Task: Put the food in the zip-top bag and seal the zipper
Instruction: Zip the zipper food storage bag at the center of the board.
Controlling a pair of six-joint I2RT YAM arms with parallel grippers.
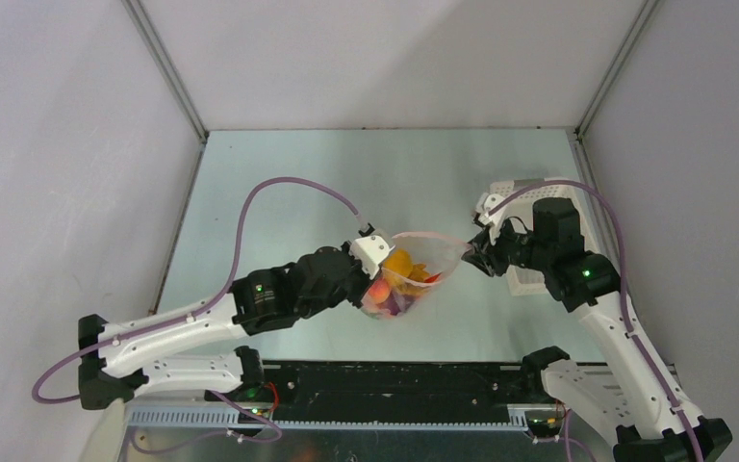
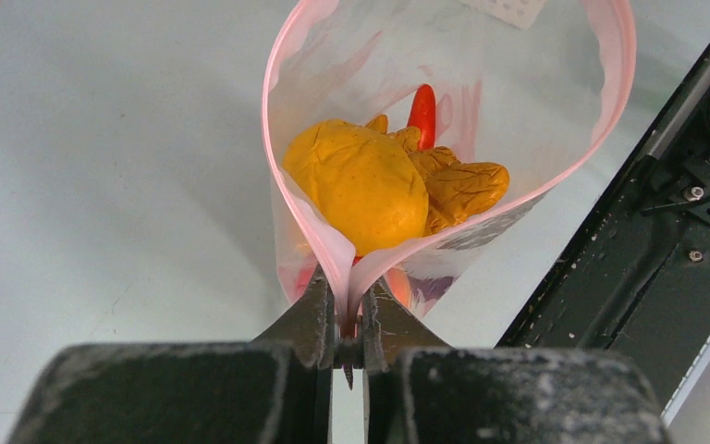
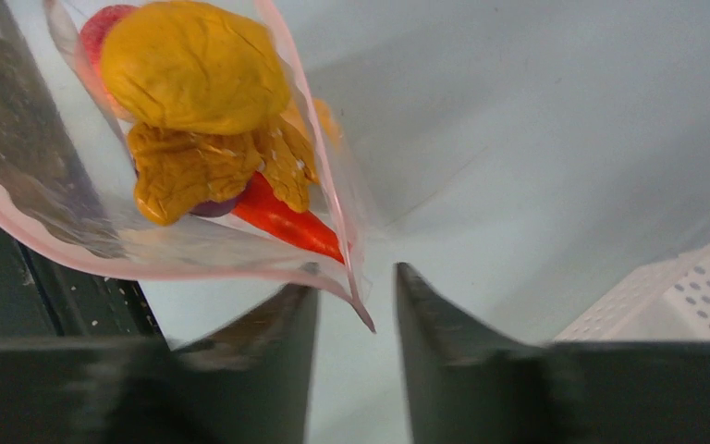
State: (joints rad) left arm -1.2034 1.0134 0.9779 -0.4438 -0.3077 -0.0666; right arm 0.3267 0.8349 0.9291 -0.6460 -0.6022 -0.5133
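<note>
The clear zip-top bag point(image 1: 425, 258) hangs above the table with its mouth spread wide. Inside lies the food point(image 1: 394, 279): a yellow-orange lumpy piece point(image 2: 361, 180), a red pepper point(image 2: 422, 111), and purple and red bits underneath. My left gripper point(image 2: 349, 305) is shut on the pink zipper point(image 2: 282, 166) at one end of the bag's mouth. My right gripper point(image 3: 356, 277) stands open at the opposite end. The zipper's pointed corner point(image 3: 361, 310) dangles between its fingers, touching neither. In the top view the right gripper point(image 1: 474, 252) sits just right of the bag.
A white slotted basket point(image 1: 506, 190) lies under and behind the right arm; its corner point(image 3: 675, 301) shows in the right wrist view. The black rail of the arm mounts point(image 2: 647, 240) runs close beside the bag on the near side.
</note>
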